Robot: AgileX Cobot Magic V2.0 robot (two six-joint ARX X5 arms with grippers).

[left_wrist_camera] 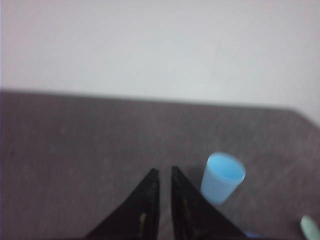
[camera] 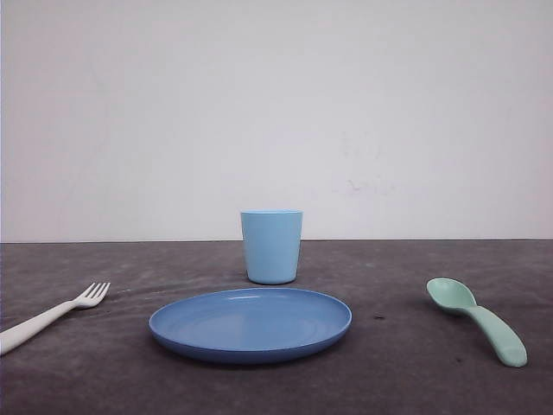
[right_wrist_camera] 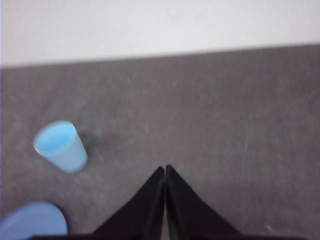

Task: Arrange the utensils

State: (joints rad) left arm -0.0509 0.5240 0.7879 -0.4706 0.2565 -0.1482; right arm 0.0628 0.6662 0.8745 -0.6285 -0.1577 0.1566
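- Bench (camera: 415,380): dark grey, matte, faintly mottled surface; plain pale wall behind it.
- Fork (camera: 54,315): small, white, smooth plastic, four tines. Lies flat on the bench on my left, well apart from the plate, tines toward the middle, handle running off the frame edge.
- Spoon (camera: 478,318): mint-green plastic, oval bowl, thick rounded handle. Lies flat on the bench on my right, well clear of the plate, bowl turned toward the far side.
- Plate (camera: 251,323): round, blue, shallow, glossy with a raised rim; centre of the bench, between the two utensils.
- Cup (camera: 271,246): light blue, smooth, tapered, upright just behind the plate.
- Left gripper (left_wrist_camera: 163,172): two black wedge-shaped fingers, tips a narrow slit apart, nothing between them. It hangs above bare bench with the cup near.
- Right gripper (right_wrist_camera: 165,169): black tapered fingers, tips pressed together, holding nothing. It hangs over bare bench, angled downward; cup and plate edge lie off to the side.
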